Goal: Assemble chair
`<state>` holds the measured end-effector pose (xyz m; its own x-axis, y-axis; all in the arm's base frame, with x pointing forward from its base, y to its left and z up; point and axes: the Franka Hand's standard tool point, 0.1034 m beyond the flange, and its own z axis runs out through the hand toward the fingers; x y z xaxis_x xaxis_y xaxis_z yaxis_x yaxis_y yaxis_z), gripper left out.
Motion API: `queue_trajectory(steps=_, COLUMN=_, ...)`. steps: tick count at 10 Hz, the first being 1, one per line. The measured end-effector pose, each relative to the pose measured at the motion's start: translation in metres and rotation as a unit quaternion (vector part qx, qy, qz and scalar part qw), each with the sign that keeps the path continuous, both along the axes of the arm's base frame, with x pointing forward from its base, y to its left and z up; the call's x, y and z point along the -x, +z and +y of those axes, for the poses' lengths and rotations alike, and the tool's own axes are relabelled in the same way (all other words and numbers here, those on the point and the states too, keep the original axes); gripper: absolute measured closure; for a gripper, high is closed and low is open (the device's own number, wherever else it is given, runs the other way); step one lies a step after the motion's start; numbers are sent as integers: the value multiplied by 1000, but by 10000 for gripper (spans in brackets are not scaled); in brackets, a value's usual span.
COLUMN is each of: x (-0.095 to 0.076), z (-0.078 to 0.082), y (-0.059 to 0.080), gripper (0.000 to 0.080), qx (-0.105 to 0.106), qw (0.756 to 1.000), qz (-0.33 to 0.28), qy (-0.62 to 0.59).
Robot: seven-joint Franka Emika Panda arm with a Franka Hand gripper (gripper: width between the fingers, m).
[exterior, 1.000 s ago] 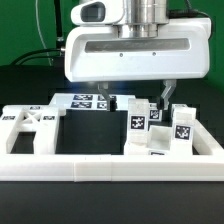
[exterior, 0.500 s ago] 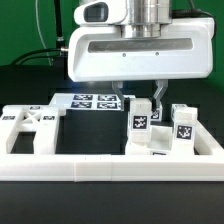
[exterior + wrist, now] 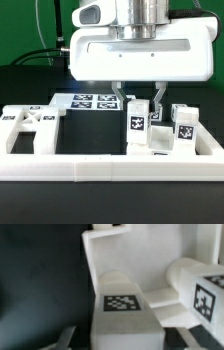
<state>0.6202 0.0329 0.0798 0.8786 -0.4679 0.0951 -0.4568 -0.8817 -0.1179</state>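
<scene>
My gripper (image 3: 139,103) hangs below the big white hand, its jaws shut on the top of an upright white chair leg (image 3: 136,128) with a black-and-white tag. In the wrist view the same leg (image 3: 122,294) runs away from the gripper (image 3: 124,341), with a thin grey finger (image 3: 67,335) on each side of it. Another tagged chair block (image 3: 205,291) stands close beside the leg. The X-braced panel (image 3: 28,122) lies at the exterior view's left.
Two more tagged white parts (image 3: 183,126) stand just to the exterior view's right of the held leg. The marker board (image 3: 92,100) lies behind on the black table. A long white border rail (image 3: 110,166) runs along the front.
The jaws have closed in from wide apart onto the leg. The leg has stayed about where it was.
</scene>
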Motion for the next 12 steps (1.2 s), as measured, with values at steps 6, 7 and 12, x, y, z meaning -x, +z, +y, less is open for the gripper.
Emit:
queue_trajectory(steps=6, x=-3, z=20, y=-1, gripper=512, qx=-59, qw=935, qz=26, qy=-348)
queue_trajectory(steps=7, x=-3, z=22, y=-1, gripper=512, qx=-64, qw=917, qz=29, qy=-392)
queue_trajectory(steps=12, x=-5, z=31, y=1, gripper=512, qx=-93, qw=797, qz=38, qy=-596)
